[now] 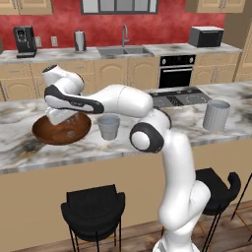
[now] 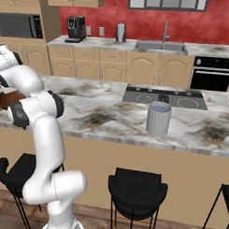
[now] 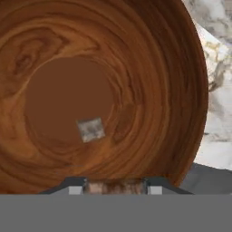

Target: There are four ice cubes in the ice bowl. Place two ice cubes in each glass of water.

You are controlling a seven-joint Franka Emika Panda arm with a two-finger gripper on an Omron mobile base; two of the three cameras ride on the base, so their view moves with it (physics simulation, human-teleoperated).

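A: Where is the hand?

B: The white arm reaches left across the marble island counter (image 1: 19, 147), and the gripper (image 1: 58, 116) hangs low over the ice bowl (image 1: 49, 135), the wide dark wooden one near the counter's left end.

A: What do the fingers hold?

B: In the hand view the two dark finger tips (image 3: 74, 185) stand a small way apart at the bottom of the picture, with something pale and mottled between them. It looks like an ice cube (image 3: 115, 186) pinched between the tips, though little of it shows.

A: And what else is in the bowl?

B: One more ice cube (image 3: 91, 129), small and greyish-white, lies on the flat floor of the bowl, a little off its middle. In the left base view a pale speck (image 1: 71, 133) sits in the same bowl.

A: The glasses?

B: The shorter glass (image 1: 109, 126) stands just right of the bowl, close beside it but apart. The taller glass (image 1: 216, 114) stands well away toward the counter's right end, in front of the black cooktop (image 1: 179, 97). The right base view shows this tall tumbler near the front edge of the counter, upright. Whether any cubes lie in either glass, I cannot tell.

A: Behind it all?

B: A sink (image 1: 124, 50), a steel kettle (image 1: 79, 41), a coffee machine (image 1: 24, 41) and a built-in oven (image 1: 176, 71) stand along the red back wall. Black stools (image 1: 93, 211) stand under the island.
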